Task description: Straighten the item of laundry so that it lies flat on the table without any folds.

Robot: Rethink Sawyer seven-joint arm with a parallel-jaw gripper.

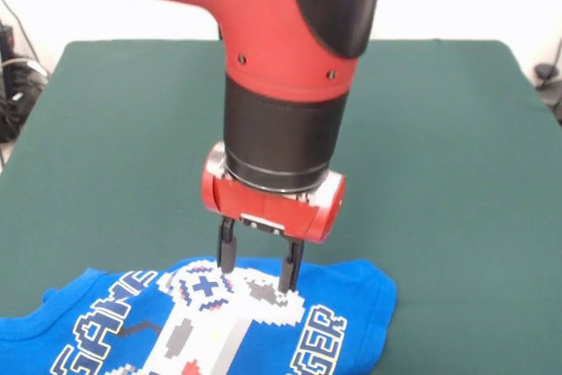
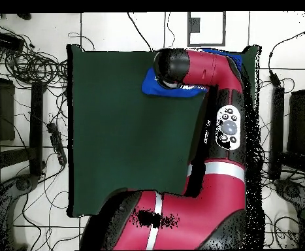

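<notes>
The item of laundry (image 1: 105, 327), a bright blue T-shirt with a white-grey pixel controller print and white-outlined lettering, lies at the near edge of the green table (image 1: 457, 155), running off the picture's bottom. My gripper (image 1: 256, 274) stands upright over the shirt's far edge, open, with its two dark fingertips (image 1: 226, 261) a little above the cloth on either side of the controller print's top. In the overhead view only a blue strip of the item of laundry (image 2: 156, 87) shows at the table's (image 2: 115, 144) far edge; the arm hides the gripper.
Cables (image 2: 37, 72) and black equipment lie on the floor around the table in the overhead view. The red arm (image 2: 217, 131) spans the table's right side there.
</notes>
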